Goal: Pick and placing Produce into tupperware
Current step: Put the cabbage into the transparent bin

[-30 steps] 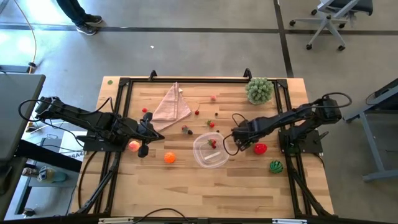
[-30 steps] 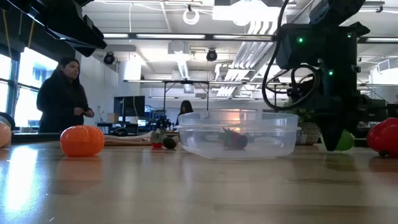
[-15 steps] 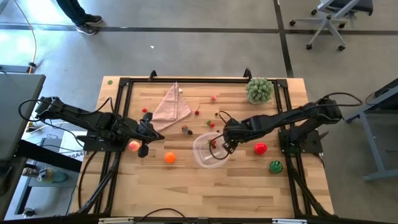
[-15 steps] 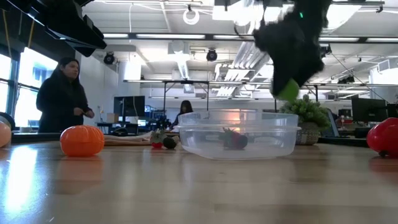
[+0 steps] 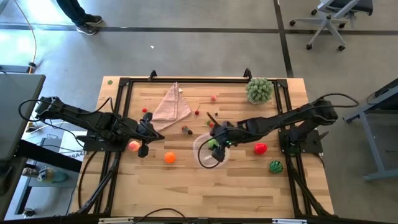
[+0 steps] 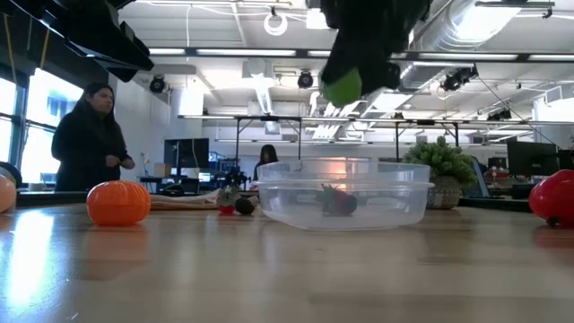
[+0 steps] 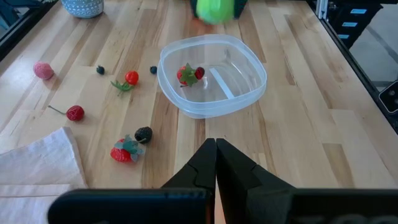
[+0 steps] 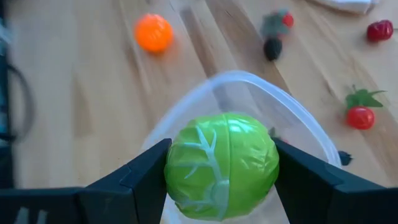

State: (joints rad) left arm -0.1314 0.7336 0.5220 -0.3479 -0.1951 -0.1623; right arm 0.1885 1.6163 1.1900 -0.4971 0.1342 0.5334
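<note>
The right end effector [image 8: 221,180] clamps a green toy cabbage ball [image 8: 221,165] across its middle above the tupperware [image 5: 209,151]; smooth, light, rigid plastic, probably slippery.

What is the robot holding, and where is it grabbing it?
The right gripper holds a green ball by its two opposite sides, above the clear tub. The left gripper is shut and holds nothing.

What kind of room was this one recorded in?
Probably an open lab or workshop office. The low view shows exposed ceiling ducts with strip lights, monitors on desks and people standing behind. The high view shows a concrete floor, a rolling office chair and a framed wooden table.
</note>
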